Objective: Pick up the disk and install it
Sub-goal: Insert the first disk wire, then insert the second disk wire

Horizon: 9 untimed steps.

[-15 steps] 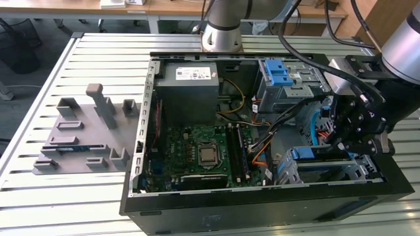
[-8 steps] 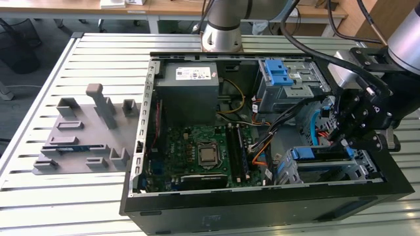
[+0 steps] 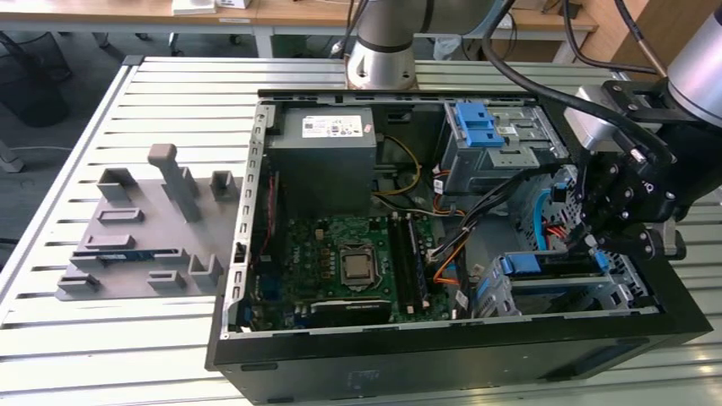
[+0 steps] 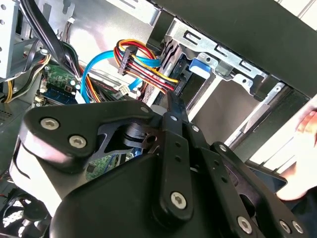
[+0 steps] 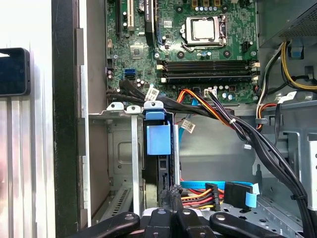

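Note:
The disk (image 3: 549,264) stands on edge in a slot of the metal drive cage (image 3: 587,296) at the near right corner of the open computer case. Its blue bracket (image 5: 157,138) sticks up at the cage's rim, with the dark drive body below it. My gripper (image 3: 596,244) hangs just over that cage. In both wrist views its black fingers are shut together with nothing between them, and the tips (image 5: 173,192) are right beside the disk's edge (image 4: 181,82). Whether they touch the disk I cannot tell.
Red, orange and blue cables (image 4: 143,64) run close past the fingertips. The motherboard (image 3: 355,262) fills the case's middle. At the back are a grey metal box with a white sticker (image 3: 327,144) and a blue latch piece (image 3: 479,127). A grey fixture (image 3: 147,228) sits on the table at the exterior view's left.

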Tool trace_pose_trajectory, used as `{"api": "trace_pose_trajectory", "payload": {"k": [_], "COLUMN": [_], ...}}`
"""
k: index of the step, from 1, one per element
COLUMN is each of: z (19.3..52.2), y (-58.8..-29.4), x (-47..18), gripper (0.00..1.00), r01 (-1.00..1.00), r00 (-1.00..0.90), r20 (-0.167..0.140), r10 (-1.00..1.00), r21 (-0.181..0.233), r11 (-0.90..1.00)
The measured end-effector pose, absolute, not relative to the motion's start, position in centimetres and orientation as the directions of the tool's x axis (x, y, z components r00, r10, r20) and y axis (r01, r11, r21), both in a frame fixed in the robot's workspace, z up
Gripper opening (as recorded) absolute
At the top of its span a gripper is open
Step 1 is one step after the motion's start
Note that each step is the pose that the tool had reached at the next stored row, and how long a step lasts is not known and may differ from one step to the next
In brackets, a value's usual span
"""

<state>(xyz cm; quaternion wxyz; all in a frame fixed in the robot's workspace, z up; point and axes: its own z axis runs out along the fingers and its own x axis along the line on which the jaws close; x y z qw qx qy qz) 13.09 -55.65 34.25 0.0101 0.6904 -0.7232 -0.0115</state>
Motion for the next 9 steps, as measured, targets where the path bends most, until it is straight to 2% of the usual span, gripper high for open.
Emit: {"api": "trace_pose_trajectory", "payload": {"k": [9], "z": [34.28], "y": [-55.65], "x": [13.09], "gripper": [0.11], "r01": [-0.998], "r00": [-0.046], "r20": [-0.001], "r10": [-0.999], "r21": [0.031], "r11": [0.046]}}
